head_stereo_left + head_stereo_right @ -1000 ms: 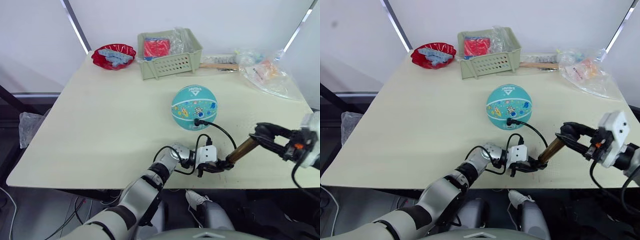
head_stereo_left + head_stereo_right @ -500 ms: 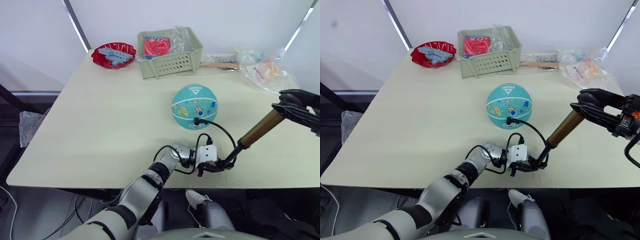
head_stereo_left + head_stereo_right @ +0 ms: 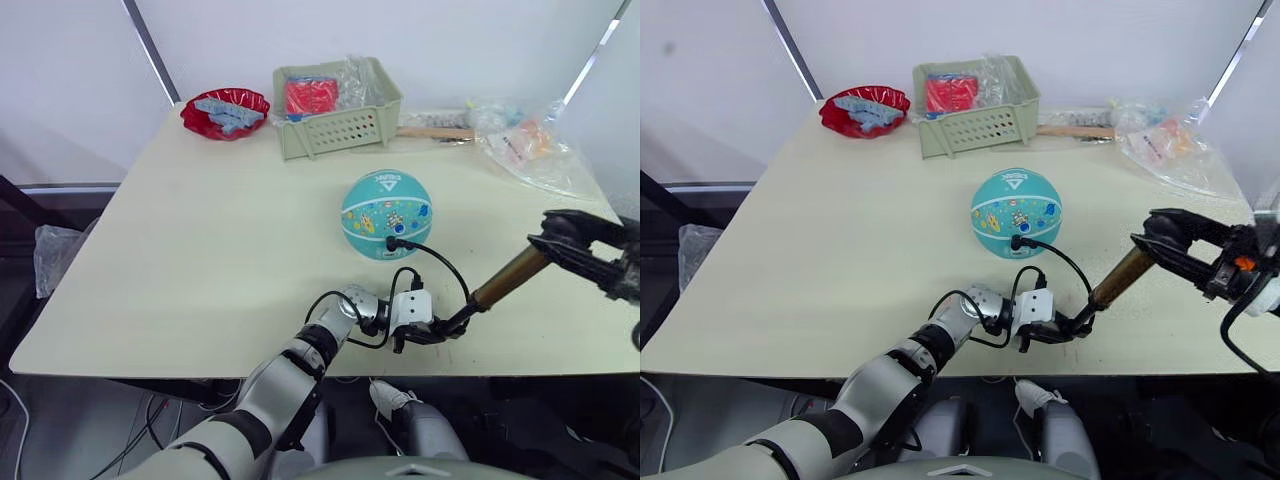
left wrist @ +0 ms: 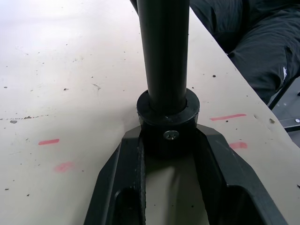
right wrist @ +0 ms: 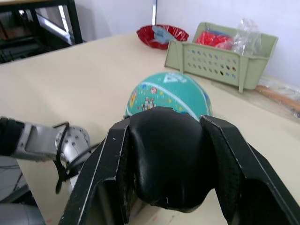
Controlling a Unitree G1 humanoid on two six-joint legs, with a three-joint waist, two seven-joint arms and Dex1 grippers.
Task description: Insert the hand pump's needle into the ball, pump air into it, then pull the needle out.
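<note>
Half a second ago the right gripper (image 3: 1167,232) held the pump's handle high and far out with the brass cylinder fully drawn; now it has come back down and inward, so less of the shaft shows between handle and base. Its two black fingers are clamped on the black T-handle, which the right wrist view shows wedged between them. The hand pump (image 3: 505,281) leans at a slant from the table's near edge up toward the robot's right. Its black base sits pinched between the fingers of the left gripper (image 3: 436,331), pressed against the table (image 3: 200,250); the left wrist view shows the round base collar squeezed between both fingers. A thin black hose (image 3: 445,268) arcs from the pump's base up to the ball (image 3: 387,214), where the needle (image 3: 394,241) and its small black fitting sit in the ball's near side. The teal ball rests on the table just beyond the left gripper. Farther back stand a pale green basket (image 3: 338,107) and a red bowl (image 3: 226,111), with clear plastic bags (image 3: 530,145) at the far right corner.
</note>
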